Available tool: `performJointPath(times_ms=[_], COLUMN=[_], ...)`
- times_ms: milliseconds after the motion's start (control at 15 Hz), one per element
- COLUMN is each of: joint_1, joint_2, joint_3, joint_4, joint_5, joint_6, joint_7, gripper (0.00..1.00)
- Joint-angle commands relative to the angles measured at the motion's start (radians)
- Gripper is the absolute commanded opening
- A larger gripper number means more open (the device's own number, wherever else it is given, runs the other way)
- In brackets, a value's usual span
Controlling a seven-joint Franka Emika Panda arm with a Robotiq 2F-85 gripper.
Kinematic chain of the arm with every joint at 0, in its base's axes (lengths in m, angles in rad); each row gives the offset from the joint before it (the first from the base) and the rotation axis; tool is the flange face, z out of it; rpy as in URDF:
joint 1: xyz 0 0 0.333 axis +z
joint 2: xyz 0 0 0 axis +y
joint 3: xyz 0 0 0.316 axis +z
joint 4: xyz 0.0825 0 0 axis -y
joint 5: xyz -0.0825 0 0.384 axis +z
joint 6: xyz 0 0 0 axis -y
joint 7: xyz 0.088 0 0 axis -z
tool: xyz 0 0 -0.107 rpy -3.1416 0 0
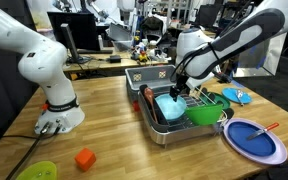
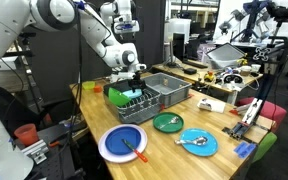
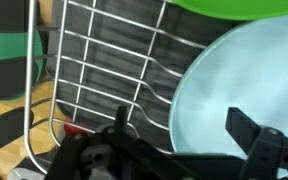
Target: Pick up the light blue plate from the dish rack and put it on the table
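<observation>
The light blue plate lies in the dish rack, next to a green bowl. In the wrist view the plate fills the right side, with the wire rack to its left and the green bowl at the top. My gripper is open, low over the rack. One finger is over the wires and one is over the plate, so the plate's rim lies between them. In both exterior views the gripper reaches down into the rack. The plate is partly hidden by it.
On the wooden table sit a dark blue plate with lilac rim, an orange cube, a yellow-green bowl and a grey dotted box. A green plate and a cyan plate with a spoon lie near the rack.
</observation>
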Motion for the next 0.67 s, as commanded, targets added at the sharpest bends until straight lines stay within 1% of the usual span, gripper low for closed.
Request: performJointPath(times_ms=[0,267,333,400,600], joint_1=[0.017,0.019,0.017,0.016,0.018], joint_2=[0.041,0.07,0.075,0.08,0.091], joint_3=[-0.02,-0.02,-0.018,-0.017,-0.017], joint_4=[0.065,0.104,0.11,0.117,0.136], joint_5=[-0.01,-0.003,0.002,0.003,0.004], joint_6=[-0.021,-0.032,-0.03,-0.031,-0.033], joint_7=[-0.003,-0.008,-0.009,-0.009,-0.011], gripper=[1.0,1.0,0.97,0.85,0.61])
